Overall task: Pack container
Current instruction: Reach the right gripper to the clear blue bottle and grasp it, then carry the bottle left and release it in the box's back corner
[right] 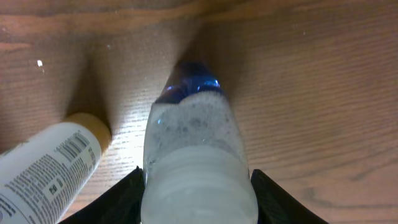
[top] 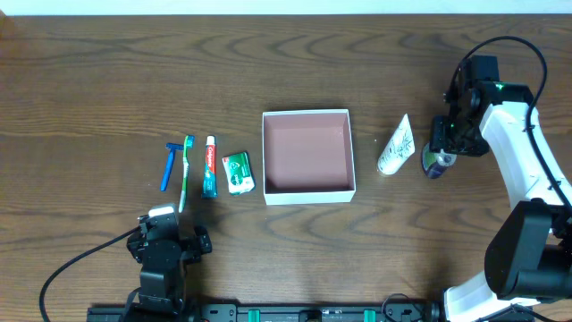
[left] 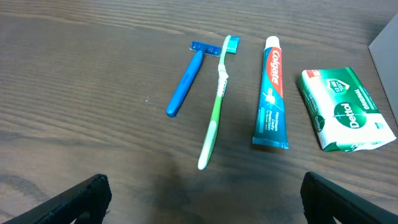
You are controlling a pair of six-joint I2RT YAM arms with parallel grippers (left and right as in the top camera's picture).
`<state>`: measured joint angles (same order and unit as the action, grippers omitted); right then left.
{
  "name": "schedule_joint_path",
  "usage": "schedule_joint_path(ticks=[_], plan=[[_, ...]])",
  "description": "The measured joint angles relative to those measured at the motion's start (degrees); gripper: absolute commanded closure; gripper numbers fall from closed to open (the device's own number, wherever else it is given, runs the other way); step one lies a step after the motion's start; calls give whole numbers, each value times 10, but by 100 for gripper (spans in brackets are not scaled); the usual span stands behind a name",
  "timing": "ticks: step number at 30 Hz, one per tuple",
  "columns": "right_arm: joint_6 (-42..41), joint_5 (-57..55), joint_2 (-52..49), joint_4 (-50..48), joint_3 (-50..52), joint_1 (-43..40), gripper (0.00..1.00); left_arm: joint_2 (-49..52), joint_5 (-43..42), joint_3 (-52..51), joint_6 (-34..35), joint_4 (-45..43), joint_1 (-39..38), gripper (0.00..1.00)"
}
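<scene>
The wooden table (top: 89, 89) fills the shot, and the container (top: 308, 191) sits in the middle of it, open side up. Off to its right, the right gripper (right: 196, 183) is closing on a clear bottle (right: 193, 124) beside a white tube (top: 396, 145). The left gripper (left: 202, 202) hangs with its fingers wide apart near the toothpaste (left: 272, 93).

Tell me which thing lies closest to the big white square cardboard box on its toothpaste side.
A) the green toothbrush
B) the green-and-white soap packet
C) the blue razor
B: the green-and-white soap packet lies right beside the white square cardboard box, and the blue-and-red toothpaste tube comes next, farther out.
</scene>
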<state>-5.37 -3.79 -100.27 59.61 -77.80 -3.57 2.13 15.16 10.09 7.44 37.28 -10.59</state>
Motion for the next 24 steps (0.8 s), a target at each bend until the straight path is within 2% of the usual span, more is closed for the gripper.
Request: schedule_joint_path(ticks=[8,9,11,13,19,24], plan=[[0,-1,0,-21,0,0,49,0,0,0,0,0,0,2],[0,-1,0,-21,0,0,51,0,0,0,0,0,0,2],[2,-1,0,-21,0,0,62,0,0,0,0,0,0,2],[1,1,0,-22,0,0,67,0,0,0,0,0,0,2],[0,1,4,-18,-1,0,68,0,0,0,0,0,0,2],[0,1,36,23,-2,0,74,0,0,0,0,0,0,2]])
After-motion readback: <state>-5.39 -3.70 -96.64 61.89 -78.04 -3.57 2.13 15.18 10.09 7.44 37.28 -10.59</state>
